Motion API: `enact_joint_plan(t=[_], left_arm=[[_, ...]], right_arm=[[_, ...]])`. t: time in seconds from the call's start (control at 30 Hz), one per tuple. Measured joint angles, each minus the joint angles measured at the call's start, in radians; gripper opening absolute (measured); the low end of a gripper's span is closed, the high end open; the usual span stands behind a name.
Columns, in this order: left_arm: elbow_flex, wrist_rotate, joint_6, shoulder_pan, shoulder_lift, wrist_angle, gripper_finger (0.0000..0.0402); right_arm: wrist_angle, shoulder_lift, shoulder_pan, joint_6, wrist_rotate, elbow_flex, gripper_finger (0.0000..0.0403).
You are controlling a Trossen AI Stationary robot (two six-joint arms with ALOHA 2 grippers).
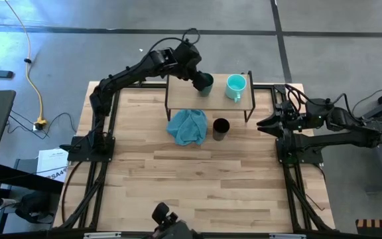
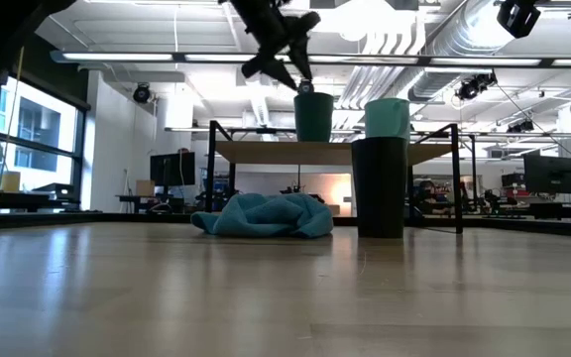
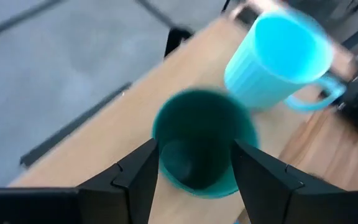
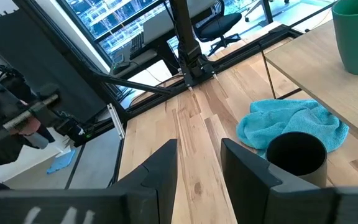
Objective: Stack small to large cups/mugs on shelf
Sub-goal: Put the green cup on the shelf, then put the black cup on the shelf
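Note:
The dark teal-green cup [image 1: 205, 83] stands upright on the shelf [image 1: 184, 98], left of the light turquoise mug [image 1: 236, 86], which also stands on the shelf top. My left gripper [image 3: 194, 146] is open just above the teal cup's rim [image 2: 313, 96], one finger over each side of it, touching nothing. The black cup [image 1: 221, 128] stands on the table in front of the shelf, beside the blue-teal cloth [image 1: 187, 127]. My right gripper [image 4: 199, 162] is open and empty at the table's right side, level with the black cup [image 4: 296, 155].
The cloth [image 2: 266, 215] lies bunched on the table under the shelf's front edge, left of the black cup [image 2: 379, 186]. The shelf's thin dark legs [image 2: 458, 178] stand close behind the black cup. Bare tabletop [image 1: 197, 186] stretches toward the near edge.

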Motion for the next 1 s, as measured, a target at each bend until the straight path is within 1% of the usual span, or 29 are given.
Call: enact_joint_plan(t=[0.1, 0.17, 0.23, 0.3, 0.43, 0.57, 0.67, 0.8, 1.0], left_arm=[[0.0, 0.008, 0.0, 0.0, -0.032, 0.017, 0.0189], [0.0, 0.03, 0.006, 0.0, -0.057, 0.011, 0.0189], [0.0, 0.074, 0.021, -0.001, -0.081, 0.0, 0.0189], [0.0, 0.139, 0.036, -0.011, -0.1, -0.011, 0.0189], [0.0, 0.258, 0.096, -0.052, -0.124, -0.054, 0.0189], [0.0, 0.326, 0.184, -0.112, -0.132, -0.132, 0.0189], [0.0, 0.327, 0.241, -0.165, -0.131, -0.189, 0.0189], [-0.006, 0.325, 0.306, -0.237, -0.128, -0.203, 0.0188], [-0.09, 0.295, 0.435, -0.337, -0.127, -0.132, 0.0188]], right_arm=[[0.0, 0.001, 0.0, 0.0, 0.0, 0.0, 0.0112], [0.0, 0.001, 0.0, 0.0, 0.0, 0.0, 0.0112], [0.0, 0.001, 0.0, 0.002, 0.0, 0.0, 0.0112], [0.0, 0.001, 0.0, 0.002, 0.0, 0.0, 0.0112], [-0.007, 0.008, 0.0, 0.008, 0.0, 0.0, 0.0112], [-0.054, 0.03, 0.0, 0.056, 0.001, 0.0, 0.0112], [-0.122, 0.062, 0.0, 0.122, 0.033, 0.001, 0.0112], [-0.209, 0.123, 0.0, 0.176, 0.083, 0.001, 0.0112], [-0.208, 0.226, 0.0, 0.127, 0.163, 0.001, 0.0112]])
